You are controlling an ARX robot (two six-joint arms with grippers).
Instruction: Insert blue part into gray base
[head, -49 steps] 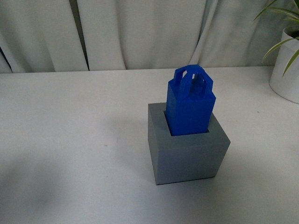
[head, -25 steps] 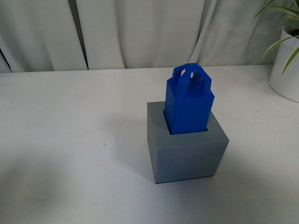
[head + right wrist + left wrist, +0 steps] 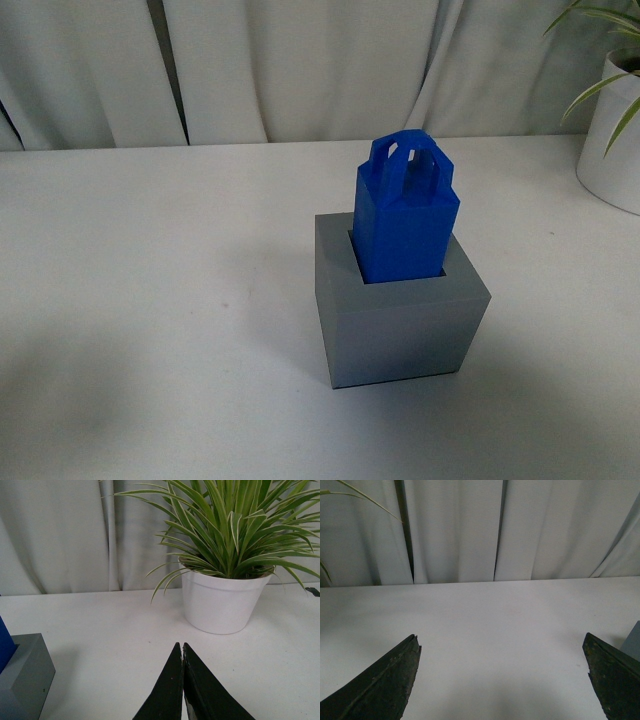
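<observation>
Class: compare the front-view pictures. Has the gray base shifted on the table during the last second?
No. The gray base sits at practically the same spot relative to the white pot.

Right hand (image 3: 183,672) fingers pressed together; potted plant (image 3: 222,602) beyond; gray base (image 3: 22,680) at frame edge.

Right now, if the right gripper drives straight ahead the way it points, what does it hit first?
Probably nothing at first: the right gripper, shut, points across bare table, passing left of the white plant pot, toward the curtain. Depth is unclear.
</observation>
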